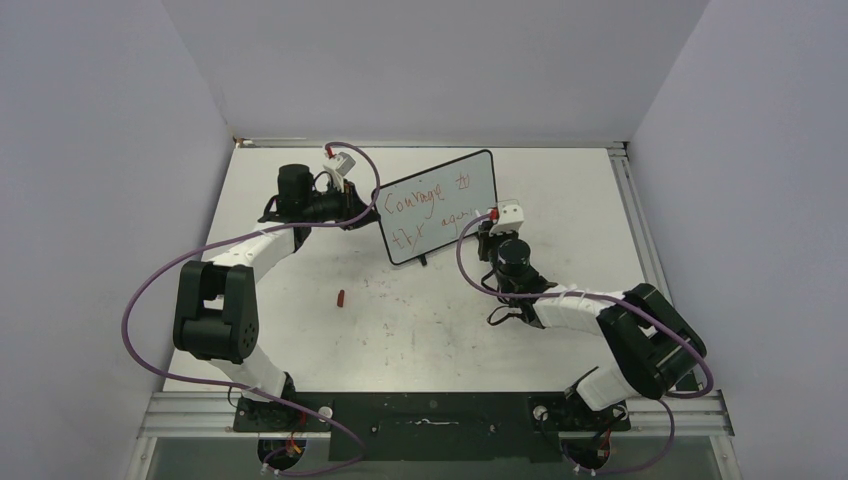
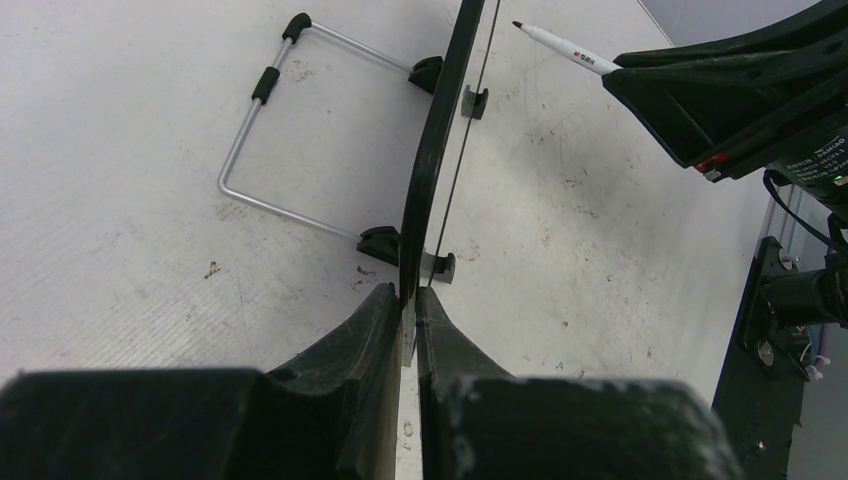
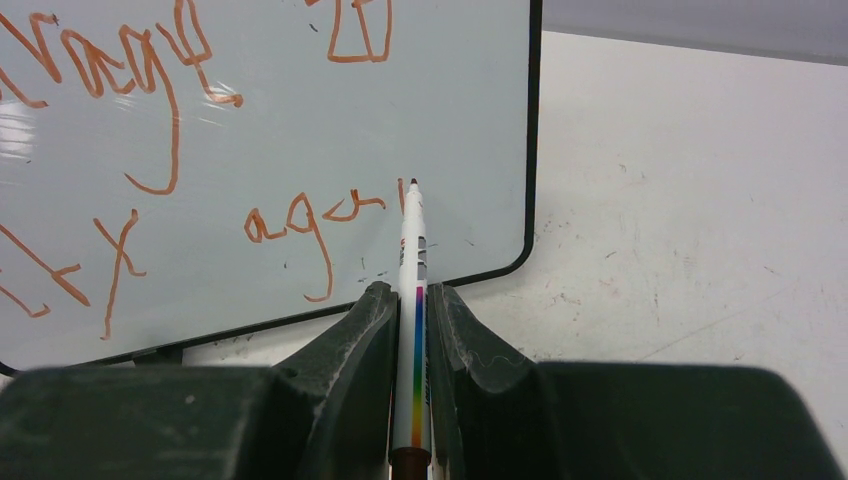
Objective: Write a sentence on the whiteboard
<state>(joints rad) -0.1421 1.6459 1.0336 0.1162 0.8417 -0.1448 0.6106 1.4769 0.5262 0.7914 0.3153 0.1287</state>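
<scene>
Finishing the sentence [image 1: 420,200] carries risk: right claw [image 3: 410,295], clamped on the marker [image 3: 412,250], works at the whiteboard [image 1: 445,232]'s five o'clock corner; left claw [image 2: 408,300] pinches only its nine o'clock edge. Standing at the surface [image 1: 420,320]'s twelve o'clock, it may pivot.

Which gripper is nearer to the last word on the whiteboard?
Right. The right gripper holds the marker with its tip beside the last word; the left gripper clamps the whiteboard at its opposite edge.
</scene>
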